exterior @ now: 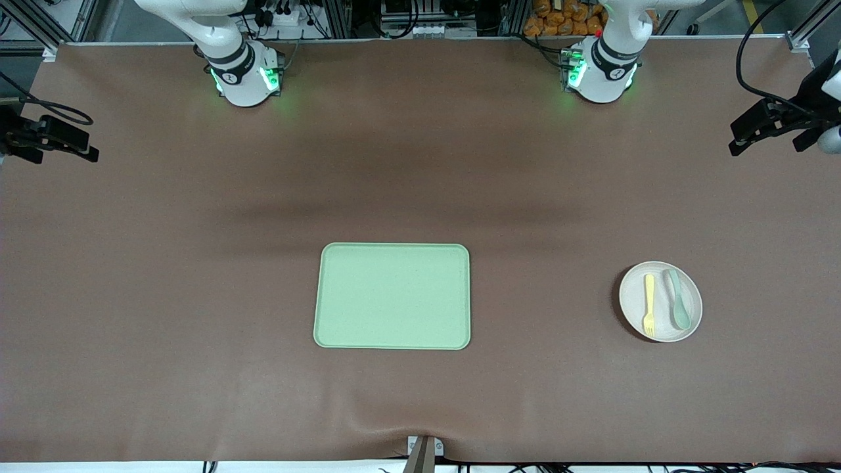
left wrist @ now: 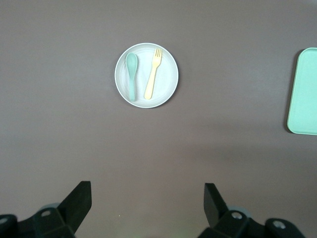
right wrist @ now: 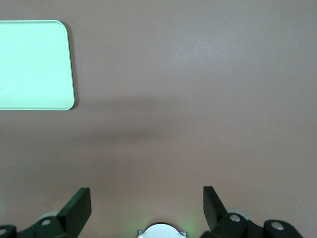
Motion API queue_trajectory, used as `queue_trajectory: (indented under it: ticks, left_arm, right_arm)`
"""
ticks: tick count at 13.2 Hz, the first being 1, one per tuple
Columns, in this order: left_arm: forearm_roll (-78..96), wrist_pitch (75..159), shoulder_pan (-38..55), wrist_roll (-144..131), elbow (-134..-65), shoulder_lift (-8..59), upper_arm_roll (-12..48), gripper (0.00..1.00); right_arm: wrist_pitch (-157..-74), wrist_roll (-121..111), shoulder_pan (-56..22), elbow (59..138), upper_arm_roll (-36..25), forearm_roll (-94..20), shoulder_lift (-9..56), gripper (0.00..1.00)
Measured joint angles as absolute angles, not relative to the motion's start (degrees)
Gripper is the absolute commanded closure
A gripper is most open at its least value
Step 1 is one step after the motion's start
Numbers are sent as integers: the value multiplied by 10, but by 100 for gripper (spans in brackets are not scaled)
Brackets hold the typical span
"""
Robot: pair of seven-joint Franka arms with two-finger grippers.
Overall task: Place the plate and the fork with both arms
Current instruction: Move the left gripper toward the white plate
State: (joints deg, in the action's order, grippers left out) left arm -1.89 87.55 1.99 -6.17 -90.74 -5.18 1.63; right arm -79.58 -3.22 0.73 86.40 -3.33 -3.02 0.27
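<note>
The round pale plate [exterior: 632,299] rests on the brown table toward the left arm's end. On it lie the yellow fork [exterior: 649,305] and a pale green spoon [exterior: 679,299], side by side. The left wrist view shows the plate [left wrist: 168,74], fork [left wrist: 153,74] and spoon [left wrist: 132,74] well below. My left gripper [left wrist: 147,203] hangs high over bare table, open and holding nothing. My right gripper [right wrist: 146,203] is open and empty too, high over bare table close to its own base [right wrist: 158,232]. Both grippers appear in the front view.
A rectangular light-green tray [exterior: 393,295] lies at the middle of the table, nearer the front camera than both bases; its edge shows in both wrist views [left wrist: 304,91] [right wrist: 34,64]. My black grippers [exterior: 49,138] [exterior: 775,121] stick in over the table's two ends.
</note>
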Motion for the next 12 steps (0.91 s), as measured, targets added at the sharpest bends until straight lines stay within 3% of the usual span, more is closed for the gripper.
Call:
queue_trajectory:
  ticks: [6,9,12]
  left_arm:
    - [-18,875,14,-62,-907,-41,16,0]
    - [-18,883,-26,-45,-913,2,13,0]
    - [-18,980,-64,-41,-941,77,12,0]
  right_arm:
    - [-796,-32,7,870,-33,-30,9,0]
    - [-796,-32,8,870,-34,-30,9,0]
    - [-796,-32,8,871,-34,-30,9,0]
